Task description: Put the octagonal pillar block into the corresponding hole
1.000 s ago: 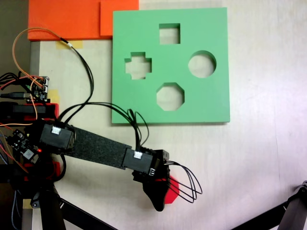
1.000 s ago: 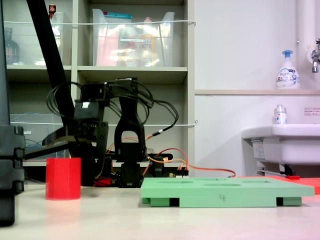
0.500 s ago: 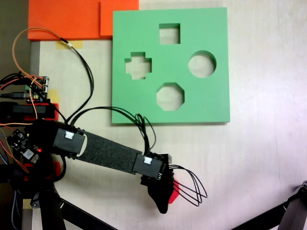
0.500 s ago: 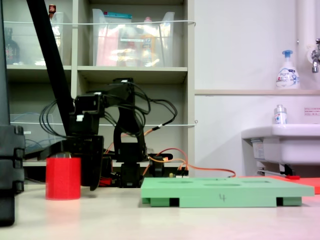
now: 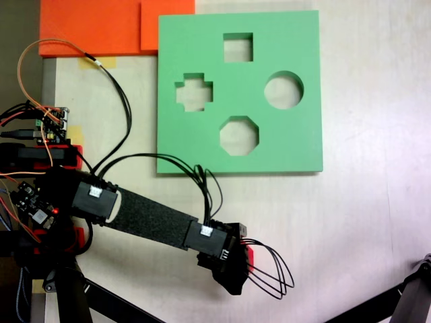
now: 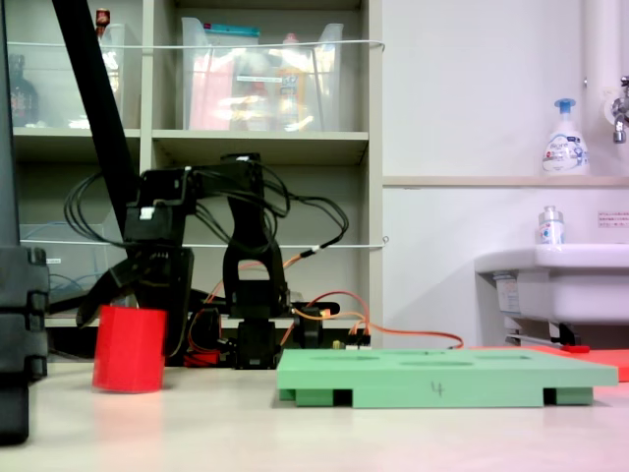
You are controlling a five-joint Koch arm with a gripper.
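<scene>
Claw (image 6: 128, 295) of mine sits low over the octagonal pillar block (image 6: 130, 348), one dark finger slanting down to its upper left corner and the body standing against its right side in the side-on fixed view; whether the jaws are clamped on the block or merely straddling it, I cannot tell. In the top-down fixed view my claw (image 5: 232, 269) hides almost all of the block, and just a sliver of red (image 5: 250, 254) peeks out at its right edge. From the side the block leans a little, its top tipped to the right, its base on the bench (image 6: 324, 438).

Looping black cables (image 5: 273, 272) trail off my wrist to the right. My forearm runs back up and left across the bench to the red base (image 5: 40, 158), where orange and black wires gather.

The green board (image 5: 296, 141) lies flat further up the bench, well apart from the block. The corresponding hole (image 5: 239, 136) is the eight-sided cutout nearest my arm, with a cross-shaped cutout (image 5: 194, 92) up to its left, a round cutout (image 5: 283, 90) up to its right and a square cutout (image 5: 238, 47) above. Orange sheets (image 5: 101, 27) lie by the board's upper left corner.
</scene>
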